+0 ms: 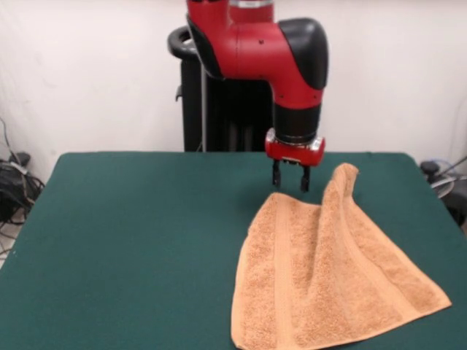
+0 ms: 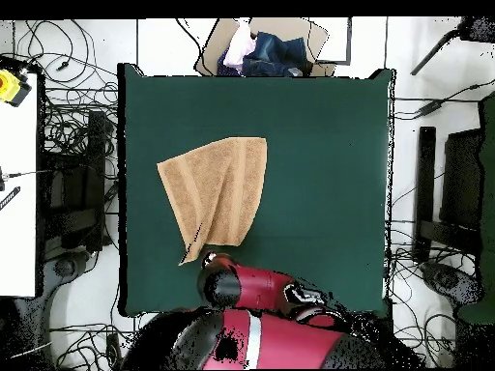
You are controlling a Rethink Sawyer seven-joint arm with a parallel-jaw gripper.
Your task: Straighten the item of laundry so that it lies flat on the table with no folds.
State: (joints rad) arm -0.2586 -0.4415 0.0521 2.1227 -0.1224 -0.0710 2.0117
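The light orange-tan towel [image 1: 328, 281] lies on the right half of the dark green table [image 1: 131, 240], stopping short of its front edge. It is not flat: a fold ridge rises to a raised peak [image 1: 344, 179] at its far right. My gripper [image 1: 290, 179] hangs just above the towel's far edge, left of the peak. Its two fingers are apart with nothing between them. In the overhead view the towel [image 2: 218, 188] lies left of the middle of the table [image 2: 319, 174], with a pointed corner [image 2: 189, 257] toward the robot. There the gripper's fingers are hidden.
The black pedestal [image 1: 219, 109] stands behind the table's far edge. A cardboard box with clothes [image 2: 271, 50] sits beyond the far side in the overhead view. Cables and stands lie on the floor on both sides [image 2: 68, 193].
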